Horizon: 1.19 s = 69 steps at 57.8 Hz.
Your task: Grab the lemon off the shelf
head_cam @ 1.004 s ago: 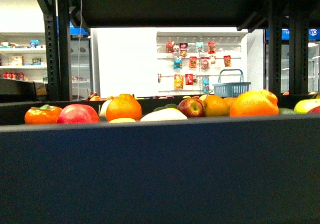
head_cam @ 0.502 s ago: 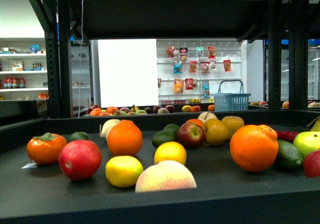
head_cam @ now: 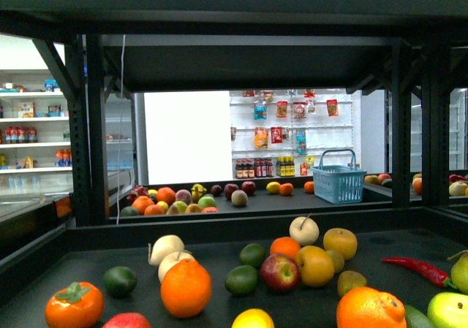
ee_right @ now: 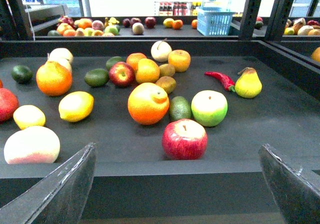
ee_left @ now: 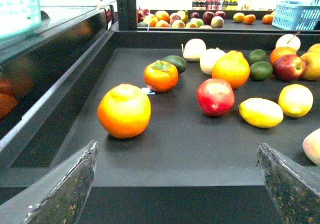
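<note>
Lemons come as a pair on the lower deck of the shelf (head_cam: pixel 93 131). One lemon (ee_right: pixel 76 106) lies a little nearer the robot than the knobbed orange (ee_right: pixel 54 78) and slightly to that orange's right. A second lemon (ee_right: pixel 29 116) sits straight in front of the same orange, nearer still. The front view catches only the top of one of them at its lower edge. Both arms hang outside the deck's front lip. The left gripper (ee_left: pixel 176 145) and the right gripper (ee_right: pixel 177 147) each have their fingers spread wide, with nothing between them.

Trouble would most likely come from crowding. A red fruit (ee_left: pixel 215 97) rests to the left of the orange and nearer the robot. A pale peach (ee_right: pixel 31 144) lies between the second lemon and the lip. A wide approach could knock either one and set round fruit rolling. A low reach may strike the lip, and a high one the deck overhead. Yellow-orange fruit further back and to the right of the orange could also be mistaken for the target.

The deck acts as a rimmed tray holding loose fruit and a red chilli (ee_right: pixel 219 79). Far beyond the orange, on another deck, stands a blue basket (head_cam: pixel 338 176); whether it holds anything I cannot tell.
</note>
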{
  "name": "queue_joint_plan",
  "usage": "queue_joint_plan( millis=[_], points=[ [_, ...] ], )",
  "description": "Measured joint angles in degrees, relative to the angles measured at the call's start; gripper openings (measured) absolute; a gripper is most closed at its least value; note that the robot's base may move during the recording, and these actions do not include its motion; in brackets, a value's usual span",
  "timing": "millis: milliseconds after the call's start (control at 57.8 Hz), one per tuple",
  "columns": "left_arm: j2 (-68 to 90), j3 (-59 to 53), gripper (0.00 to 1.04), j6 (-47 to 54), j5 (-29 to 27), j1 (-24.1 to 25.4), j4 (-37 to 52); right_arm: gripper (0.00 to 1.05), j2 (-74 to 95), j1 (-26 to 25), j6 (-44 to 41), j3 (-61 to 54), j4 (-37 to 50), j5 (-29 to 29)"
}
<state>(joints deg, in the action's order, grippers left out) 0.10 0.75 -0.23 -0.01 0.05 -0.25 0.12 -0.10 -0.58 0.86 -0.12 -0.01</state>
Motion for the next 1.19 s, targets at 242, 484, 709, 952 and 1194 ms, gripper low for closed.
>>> queue_joint_plan(
  millis=[242,484,709,952,1194],
  points=[
    [0.0,0.0,0.97,0.0,-0.02,0.0,0.0,0.97,0.0,0.0,0.02,0.0,0.0,-0.02],
    [0.0,0.0,0.97,0.02,0.0,0.0,0.0,0.97,0.0,0.0,-0.02,0.0,0.0,-0.07],
    [0.0,0.0,0.97,0.0,0.0,0.0,0.02,0.97,0.0,0.0,0.0,0.0,0.02,-0.11],
    [0.0,0.0,0.97,0.0,-0.02,0.0,0.02,0.97,0.0,0.0,0.0,0.0,0.02,-0.15],
    [0.0,0.0,0.97,0.0,0.0,0.0,0.02,0.97,0.0,0.0,0.0,0.0,0.02,-0.15]
  ],
)
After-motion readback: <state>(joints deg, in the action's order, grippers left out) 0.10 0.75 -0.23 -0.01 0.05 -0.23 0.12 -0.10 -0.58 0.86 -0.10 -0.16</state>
